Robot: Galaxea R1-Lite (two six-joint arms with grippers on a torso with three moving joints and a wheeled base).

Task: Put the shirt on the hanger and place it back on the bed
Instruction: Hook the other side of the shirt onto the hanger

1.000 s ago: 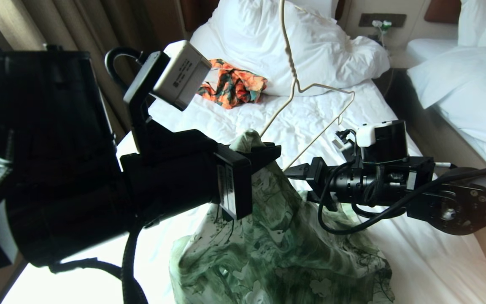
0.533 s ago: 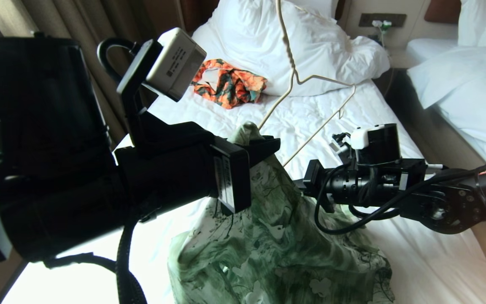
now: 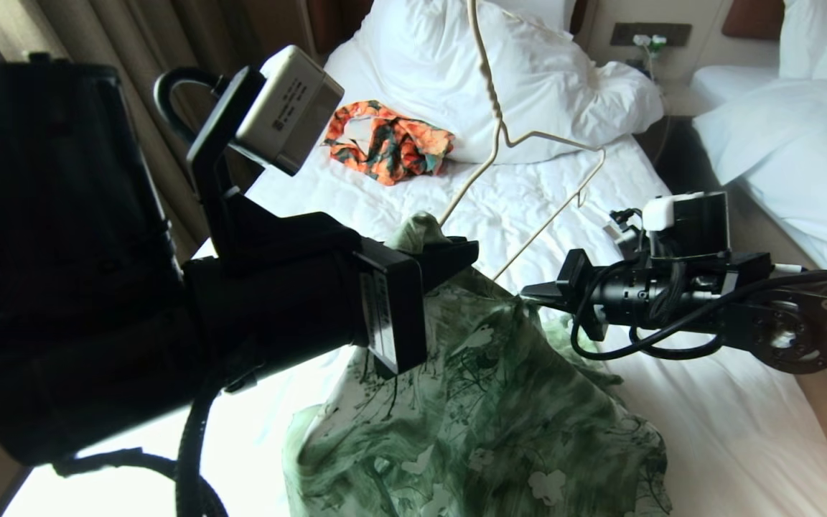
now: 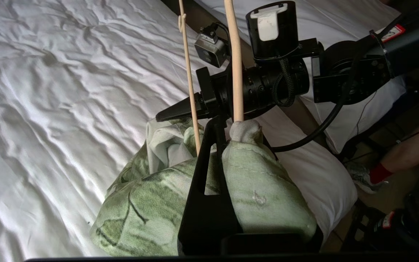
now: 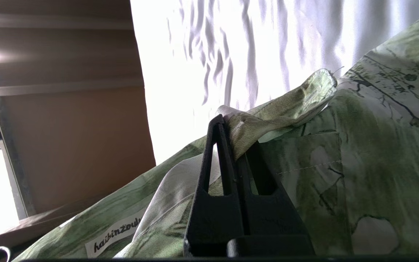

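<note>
Now L tool point(image 3: 449, 255) clenching shirt point(image 3: 485, 409) w/ hanger point(image 3: 521, 136), R tool point(image 3: 532, 293) pinching shirt, orange garment point(image 3: 388, 147) behind.

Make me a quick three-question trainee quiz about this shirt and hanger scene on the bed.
1. True or false: the right gripper has its jaws shut on the light green printed shirt.
2. Which gripper pinches shirt cloth where the thin cream wire hanger enters it?
3. What lies against the big white pillow: A) an orange floral garment, B) a towel?

Key: 1 true; 2 left gripper; 3 A.
</note>
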